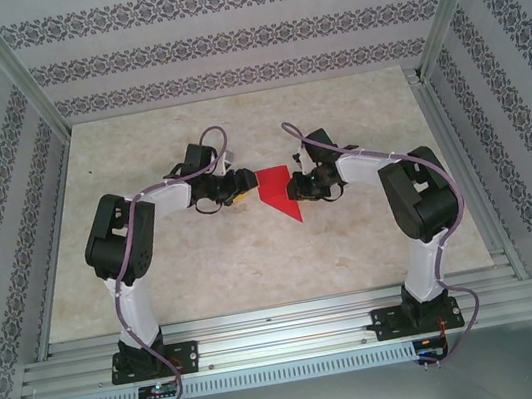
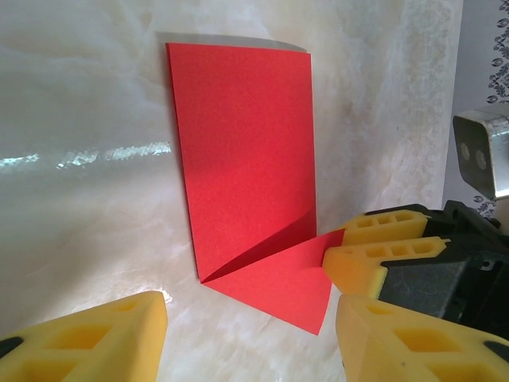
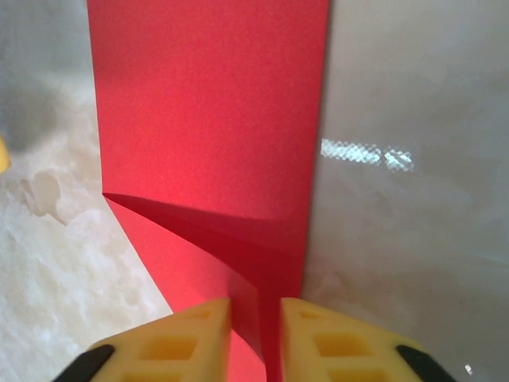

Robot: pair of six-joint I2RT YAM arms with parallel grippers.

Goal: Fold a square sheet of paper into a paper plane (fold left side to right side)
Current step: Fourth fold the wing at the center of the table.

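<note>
The red sheet of paper [image 1: 279,195] lies folded into a tall rectangle at the middle of the table, between both grippers. In the left wrist view the sheet [image 2: 242,151] lies flat except for one near corner flap, which is raised off the table. My right gripper [image 2: 338,243] is closing on the tip of that flap. In the right wrist view the flap of the sheet [image 3: 207,103] rises between the yellow fingers of the right gripper [image 3: 254,318]. My left gripper [image 2: 250,318] is open just short of the sheet's near edge, with nothing in it. From above, the left gripper [image 1: 241,185] sits left of the sheet and the right gripper [image 1: 294,188] at its right edge.
The pale marble-look table [image 1: 256,262] stretches around the sheet on all sides. Metal frame posts and patterned walls close in the sides and back. Aluminium rails [image 1: 286,323] carry both arm bases along the near edge.
</note>
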